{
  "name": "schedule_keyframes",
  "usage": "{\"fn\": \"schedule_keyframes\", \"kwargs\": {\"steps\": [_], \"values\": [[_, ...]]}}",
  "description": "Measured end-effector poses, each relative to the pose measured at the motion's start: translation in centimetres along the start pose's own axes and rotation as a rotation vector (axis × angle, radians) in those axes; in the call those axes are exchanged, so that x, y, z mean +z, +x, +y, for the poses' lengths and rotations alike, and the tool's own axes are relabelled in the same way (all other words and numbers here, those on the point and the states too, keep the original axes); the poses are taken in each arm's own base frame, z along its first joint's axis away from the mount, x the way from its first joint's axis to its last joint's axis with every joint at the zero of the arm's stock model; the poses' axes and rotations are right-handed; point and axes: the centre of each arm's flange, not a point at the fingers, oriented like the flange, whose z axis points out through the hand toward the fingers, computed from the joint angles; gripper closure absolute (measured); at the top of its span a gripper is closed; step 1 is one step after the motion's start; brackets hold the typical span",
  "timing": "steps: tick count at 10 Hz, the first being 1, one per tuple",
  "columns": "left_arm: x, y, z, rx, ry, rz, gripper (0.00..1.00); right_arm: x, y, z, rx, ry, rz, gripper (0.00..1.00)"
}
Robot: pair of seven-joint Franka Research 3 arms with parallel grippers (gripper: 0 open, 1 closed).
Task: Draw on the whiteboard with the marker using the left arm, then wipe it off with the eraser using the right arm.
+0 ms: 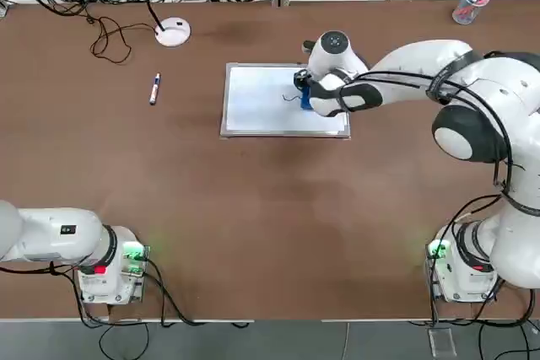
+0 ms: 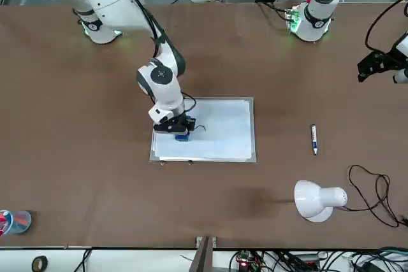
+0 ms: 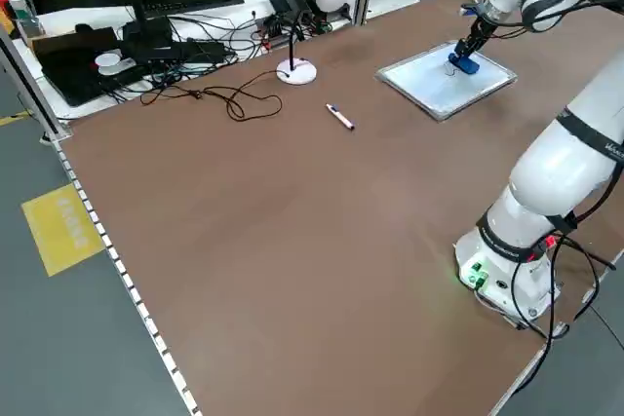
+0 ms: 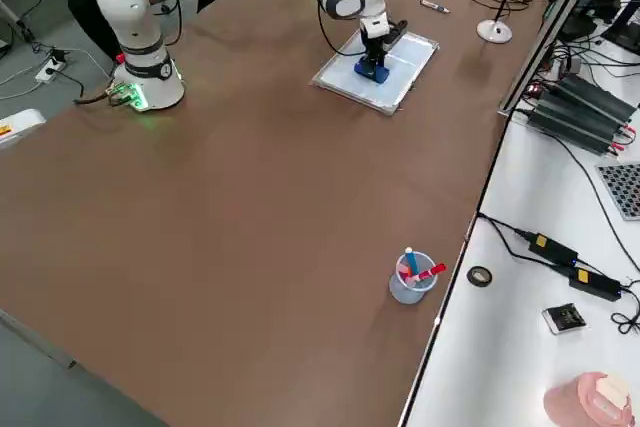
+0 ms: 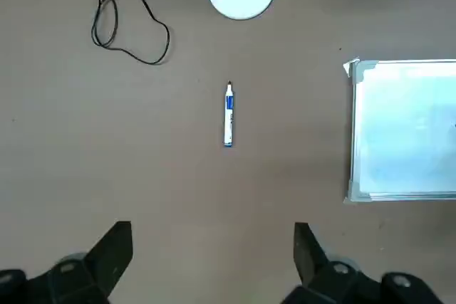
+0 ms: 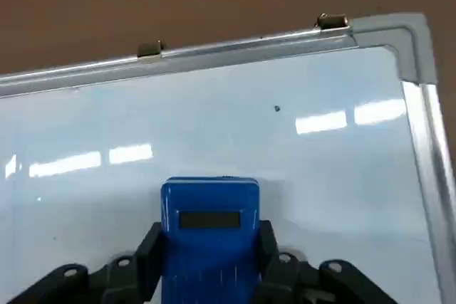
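Drawing looks done: the marker (image 1: 154, 88) lies on the bench at the whiteboard's (image 1: 253, 99) nine o'clock. The right gripper (image 6: 209, 247), pinching the eraser (image 6: 209, 229), wipes; a small squiggle remains. The left gripper (image 5: 211, 250) hangs spread.

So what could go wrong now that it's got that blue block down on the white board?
The whiteboard lies loose on the table, so a hard wipe could slide it. The right end effector holds the eraser only at its sides, so it might twist or slip out. A small dark scribble sits beside the eraser; a stroke the wrong way would miss it.
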Motion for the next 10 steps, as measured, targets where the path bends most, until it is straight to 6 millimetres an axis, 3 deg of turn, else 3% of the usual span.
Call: {"fn": "schedule_keyframes", "kwargs": {"steps": [7, 10], "values": [[0.0, 0.0, -0.2, -0.004, 0.0, 0.0, 0.0, 0.0, -4.4, -7.1, 0.036, 0.062, 0.023, 0.44], [0.0, 0.0, -0.2, -0.004, 0.0, 0.001, 0.0, 0.0, -5.8, -8.9, 0.054, 0.078, 0.027, 0.44]]}}
